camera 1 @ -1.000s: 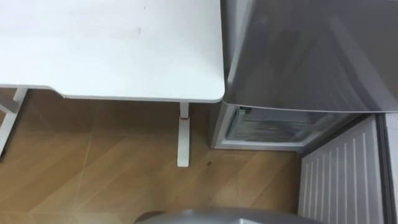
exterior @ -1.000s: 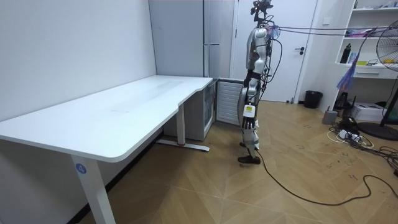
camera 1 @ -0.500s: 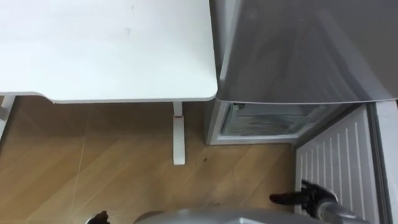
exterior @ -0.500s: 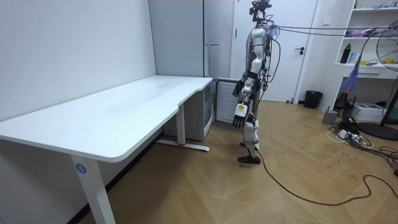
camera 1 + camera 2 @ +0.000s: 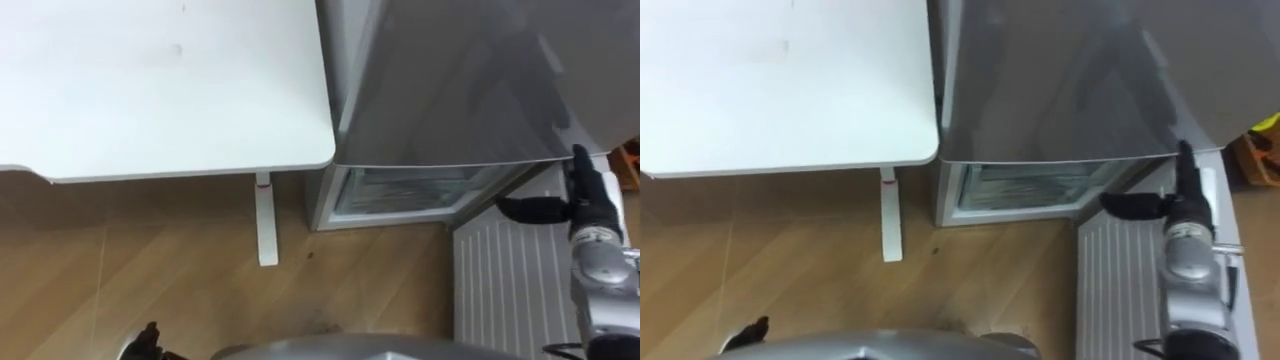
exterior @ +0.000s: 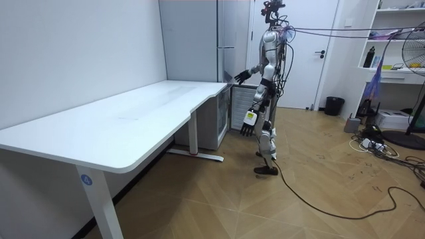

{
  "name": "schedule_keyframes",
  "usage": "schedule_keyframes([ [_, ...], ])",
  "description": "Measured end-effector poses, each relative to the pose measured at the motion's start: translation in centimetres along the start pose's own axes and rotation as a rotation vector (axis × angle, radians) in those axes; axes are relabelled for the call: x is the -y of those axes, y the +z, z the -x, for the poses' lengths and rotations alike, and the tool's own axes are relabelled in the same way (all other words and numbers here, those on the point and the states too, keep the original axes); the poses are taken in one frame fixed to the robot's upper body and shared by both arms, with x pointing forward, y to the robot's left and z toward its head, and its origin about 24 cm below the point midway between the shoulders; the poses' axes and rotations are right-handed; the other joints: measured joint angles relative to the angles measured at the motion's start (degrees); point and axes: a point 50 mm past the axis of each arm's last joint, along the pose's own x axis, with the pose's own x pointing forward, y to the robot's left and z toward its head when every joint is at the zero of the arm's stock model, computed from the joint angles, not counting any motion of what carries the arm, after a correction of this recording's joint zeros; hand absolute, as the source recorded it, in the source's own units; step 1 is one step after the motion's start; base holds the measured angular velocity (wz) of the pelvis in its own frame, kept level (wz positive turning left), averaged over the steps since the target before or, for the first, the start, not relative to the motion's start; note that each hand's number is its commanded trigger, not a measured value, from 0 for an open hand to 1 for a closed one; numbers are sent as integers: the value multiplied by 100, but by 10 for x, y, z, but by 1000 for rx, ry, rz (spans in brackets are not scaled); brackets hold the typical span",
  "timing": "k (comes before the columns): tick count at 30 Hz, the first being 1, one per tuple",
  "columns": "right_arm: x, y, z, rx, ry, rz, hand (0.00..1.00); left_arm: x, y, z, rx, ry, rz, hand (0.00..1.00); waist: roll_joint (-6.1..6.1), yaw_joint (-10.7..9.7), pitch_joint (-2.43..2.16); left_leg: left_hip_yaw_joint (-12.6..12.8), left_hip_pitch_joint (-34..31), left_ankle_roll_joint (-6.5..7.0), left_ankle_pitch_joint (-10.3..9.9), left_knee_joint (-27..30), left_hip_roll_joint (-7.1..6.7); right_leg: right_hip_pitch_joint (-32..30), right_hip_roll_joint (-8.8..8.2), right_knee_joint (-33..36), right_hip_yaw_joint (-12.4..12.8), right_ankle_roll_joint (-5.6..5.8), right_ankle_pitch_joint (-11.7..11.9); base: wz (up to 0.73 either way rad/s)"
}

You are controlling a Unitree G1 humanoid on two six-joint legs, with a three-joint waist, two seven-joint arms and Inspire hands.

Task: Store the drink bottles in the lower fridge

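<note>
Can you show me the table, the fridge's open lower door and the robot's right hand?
table [image 5: 150, 90]: left eye view, bare top.
lower fridge door [image 5: 510, 280]: left eye view, ribbed inner face.
right hand [image 5: 588, 208]: left eye view, middle of the hand.

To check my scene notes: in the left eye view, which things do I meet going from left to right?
White table → table leg → open lower fridge compartment → its open door → the robot's right hand.
</note>
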Motion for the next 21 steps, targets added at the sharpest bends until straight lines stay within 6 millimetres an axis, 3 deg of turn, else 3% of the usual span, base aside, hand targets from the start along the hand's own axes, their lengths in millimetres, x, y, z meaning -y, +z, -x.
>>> schedule_keyframes([
  [2,11,2,-2,7,-52,6,0,-2,-5,1,-9,12,-4,0,27,-23,4,-3,53,8,41,-126,-8,15,3,0,4,0,0,-2],
  [6,29,0,-7,-17,-162,-55,0,-8,-8,1,-21,38,16,0,-58,-25,35,24,116,-11,74,-163,9,47,28,-2,58,0,0,-1],
  [10,41,-25,-8,-144,-228,-154,0,-10,-14,2,-41,50,34,0,-164,-25,65,27,111,-15,76,-146,12,69,26,-17,44,0,0,1],
  [11,45,-34,-6,-192,-254,-198,0,-10,-17,2,-57,52,43,0,-204,-39,48,35,92,-15,76,-131,12,51,22,-14,35,0,0,0],
  [16,62,-73,5,-386,-353,-337,0,-15,-26,3,-103,69,91,0,-206,-153,49,36,34,-14,76,-58,9,27,14,14,24,-2,1,0],
  [21,71,-97,16,-518,-407,-435,0,-14,-27,4,-105,55,84,0,-156,-206,48,27,34,-14,74,-62,12,28,25,29,58,-9,5,-1],
])
